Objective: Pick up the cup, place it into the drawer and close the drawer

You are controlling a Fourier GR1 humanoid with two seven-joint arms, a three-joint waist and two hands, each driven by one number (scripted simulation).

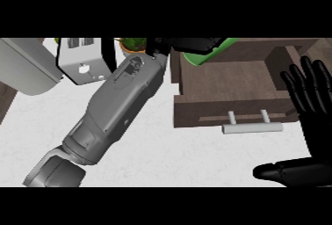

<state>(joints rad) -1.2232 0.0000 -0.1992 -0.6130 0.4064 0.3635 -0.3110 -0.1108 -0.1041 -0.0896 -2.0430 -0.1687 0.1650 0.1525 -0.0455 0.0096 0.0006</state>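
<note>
The left hand, curled round the green cup, holds it over the open drawer at twelve o'clock.

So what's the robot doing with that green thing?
The robot's left hand is stretched out over the open wooden drawer, holding a green cup at the drawer's back corner. The hand is mostly hidden, so exactly how it holds the cup is hard to see. The cup hasn't been let go yet, and the drawer isn't closed. The right hand rests open at the right edge, fingers up.
</note>
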